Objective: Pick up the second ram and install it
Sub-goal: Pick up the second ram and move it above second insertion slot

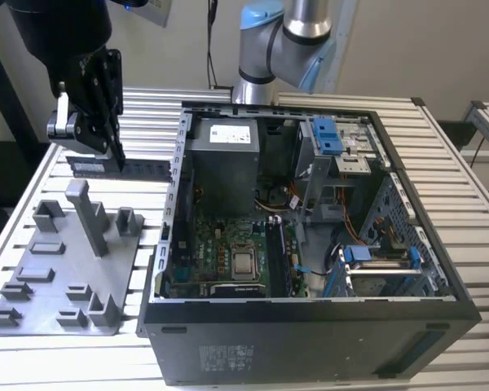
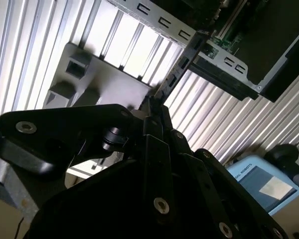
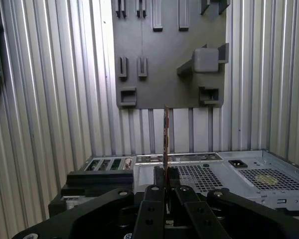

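The black pincer (image 1: 116, 155) sits in the upper left of the exterior view, its two fingers closed on the second ram (image 1: 147, 169). The stick is gripped by its flat faces, about halfway along its length. It lies level and lengthwise, with part sticking out on each side of the fingers.

In the first wrist view the pincer (image 3: 166, 174) clamps the second ram (image 3: 166, 132), which is seen edge-on as a very thin upright line. In the second wrist view the same stick (image 2: 182, 64) runs out from between the fingers as a narrow dark strip.

The stick appears to be held above the slatted metal surface (image 1: 473, 220). It is beyond the grey holder plate (image 1: 118, 273), which lies in the lower left of the exterior view. One end comes near the outer wall of the open computer case (image 1: 310, 342). The motherboard (image 1: 220, 244) lies exposed inside the case.

The stick looks light, stiff and thin, so it should not sag in this hold. It is probably fragile, and its smooth faces may slip or tilt under a loose grip. A hold on the flat faces near the middle seems safest, keeping clear of the connector edge.
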### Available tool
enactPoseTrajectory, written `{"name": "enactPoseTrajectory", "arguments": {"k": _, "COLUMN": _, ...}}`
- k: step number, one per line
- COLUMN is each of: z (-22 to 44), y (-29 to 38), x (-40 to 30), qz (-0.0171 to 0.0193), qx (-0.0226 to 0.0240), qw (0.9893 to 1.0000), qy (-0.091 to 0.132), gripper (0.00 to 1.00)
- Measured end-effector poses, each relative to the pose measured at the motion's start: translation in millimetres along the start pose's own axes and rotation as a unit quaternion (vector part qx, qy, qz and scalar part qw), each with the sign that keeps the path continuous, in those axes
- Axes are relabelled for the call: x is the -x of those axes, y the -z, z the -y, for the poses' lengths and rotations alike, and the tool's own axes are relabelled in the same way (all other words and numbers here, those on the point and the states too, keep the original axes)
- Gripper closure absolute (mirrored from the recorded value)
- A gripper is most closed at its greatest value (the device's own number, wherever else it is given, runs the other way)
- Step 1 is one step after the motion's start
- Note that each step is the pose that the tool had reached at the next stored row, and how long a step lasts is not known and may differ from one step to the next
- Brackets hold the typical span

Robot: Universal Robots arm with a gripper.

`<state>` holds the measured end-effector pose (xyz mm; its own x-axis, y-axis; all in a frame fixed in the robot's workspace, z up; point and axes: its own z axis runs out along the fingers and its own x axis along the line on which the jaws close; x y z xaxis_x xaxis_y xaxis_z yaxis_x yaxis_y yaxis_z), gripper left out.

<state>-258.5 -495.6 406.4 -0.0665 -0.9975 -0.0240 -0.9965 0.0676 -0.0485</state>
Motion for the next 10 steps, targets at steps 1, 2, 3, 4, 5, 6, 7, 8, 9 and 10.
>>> {"name": "enactPoseTrajectory", "arguments": {"k": 1, "z": 1.9, "y": 0.0, "x": 0.1, "qz": 0.0000, "qx": 0.0000, "qw": 1.0000, "qy": 0.000, "gripper": 0.86}}
{"name": "enactPoseTrajectory", "arguments": {"k": 2, "z": 3.5, "y": -0.2, "x": 0.2, "qz": 0.0002, "qx": 0.0000, "qw": 1.0000, "qy": 0.000, "gripper": 0.86}}
{"name": "enactPoseTrajectory", "arguments": {"k": 3, "z": 5.1, "y": -0.3, "x": 0.3, "qz": 0.0003, "qx": 0.0000, "qw": 1.0000, "qy": 0.000, "gripper": 0.86}}
{"name": "enactPoseTrajectory", "arguments": {"k": 4, "z": 7.0, "y": -0.3, "x": 0.5, "qz": 0.0003, "qx": 0.0001, "qw": 1.0000, "qy": 0.000, "gripper": 0.86}}
{"name": "enactPoseTrajectory", "arguments": {"k": 5, "z": 8.6, "y": -0.4, "x": 0.6, "qz": 0.0004, "qx": 0.0000, "qw": 1.0000, "qy": 0.000, "gripper": 0.86}}
{"name": "enactPoseTrajectory", "arguments": {"k": 6, "z": 10.4, "y": -0.5, "x": 0.7, "qz": 0.0004, "qx": 0.0001, "qw": 1.0000, "qy": 0.000, "gripper": 0.86}}
{"name": "enactPoseTrajectory", "arguments": {"k": 7, "z": 12.0, "y": -0.6, "x": 0.8, "qz": 0.0005, "qx": 0.0001, "qw": 1.0000, "qy": 0.000, "gripper": 0.86}}
{"name": "enactPoseTrajectory", "arguments": {"k": 8, "z": 13.6, "y": -0.7, "x": 0.9, "qz": 0.0006, "qx": 0.0000, "qw": 1.0000, "qy": 0.000, "gripper": 0.86}}
{"name": "enactPoseTrajectory", "arguments": {"k": 9, "z": 15.2, "y": -0.7, "x": 1.0, "qz": 0.0006, "qx": 0.0001, "qw": 1.0000, "qy": 0.000, "gripper": 0.86}}
{"name": "enactPoseTrajectory", "arguments": {"k": 10, "z": 16.8, "y": -0.8, "x": 1.1, "qz": 0.0007, "qx": 0.0000, "qw": 1.0000, "qy": 0.000, "gripper": 0.86}}
